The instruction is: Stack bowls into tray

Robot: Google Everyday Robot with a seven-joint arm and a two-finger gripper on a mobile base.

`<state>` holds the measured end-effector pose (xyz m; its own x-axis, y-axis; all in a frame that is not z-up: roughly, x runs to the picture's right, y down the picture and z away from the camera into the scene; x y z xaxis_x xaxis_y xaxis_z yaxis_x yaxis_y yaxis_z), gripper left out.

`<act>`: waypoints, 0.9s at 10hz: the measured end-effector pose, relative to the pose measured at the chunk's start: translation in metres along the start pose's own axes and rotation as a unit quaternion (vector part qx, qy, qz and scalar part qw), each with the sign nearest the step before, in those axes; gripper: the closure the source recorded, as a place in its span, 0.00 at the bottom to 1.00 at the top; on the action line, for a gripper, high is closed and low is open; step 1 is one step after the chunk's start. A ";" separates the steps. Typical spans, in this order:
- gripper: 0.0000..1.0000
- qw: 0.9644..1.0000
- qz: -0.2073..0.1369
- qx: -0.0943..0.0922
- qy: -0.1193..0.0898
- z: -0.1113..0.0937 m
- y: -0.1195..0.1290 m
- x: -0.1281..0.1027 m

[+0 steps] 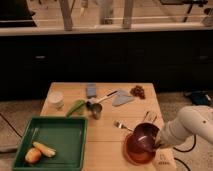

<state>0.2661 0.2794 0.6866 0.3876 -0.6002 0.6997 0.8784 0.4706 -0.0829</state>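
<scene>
Camera view, looking down at a light wooden table (pixel 107 134) in front of dark cabinets. A large dark-green tray (pixel 62 136) sits at the table's near left corner. Inside it, toward its near left corner, lie a small round orange-yellow fruit (pixel 32 156) and a long pale yellow piece (pixel 45 149), possibly a corn cob.

At the near right corner, well apart from the tray, sits the wide orange-red bowl (pixel 134 157). The smaller dark maroon bowl (pixel 145 137) rests in it, tilted, with its opening turned up and to the left. A white robot arm (pixel 192 125) reaches in from the right edge. Its gripper (pixel 161 143) is at the maroon bowl's right rim. It is open; whether it is touching the bowl cannot be told.

Just left of the bowls lies a fork (pixel 121 125). Near the middle stands a small metal cup (pixel 96 111), with a green vegetable (pixel 76 107) beside it. A white cup (pixel 56 99) stands by the left edge. Along the far edge lie a blue object (pixel 91 90), a grey-blue cloth (pixel 121 99) and a dark cluster like grapes (pixel 137 91).
</scene>
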 end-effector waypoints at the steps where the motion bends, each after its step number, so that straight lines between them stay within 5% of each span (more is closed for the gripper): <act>1: 0.20 1.000 0.000 -0.001 -0.011 0.009 0.002 -0.001; 9: 0.20 0.999 -0.011 -0.002 -0.043 0.039 0.001 0.000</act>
<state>0.2559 0.3047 0.7142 0.3431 -0.5519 0.7601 0.8876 0.4553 -0.0701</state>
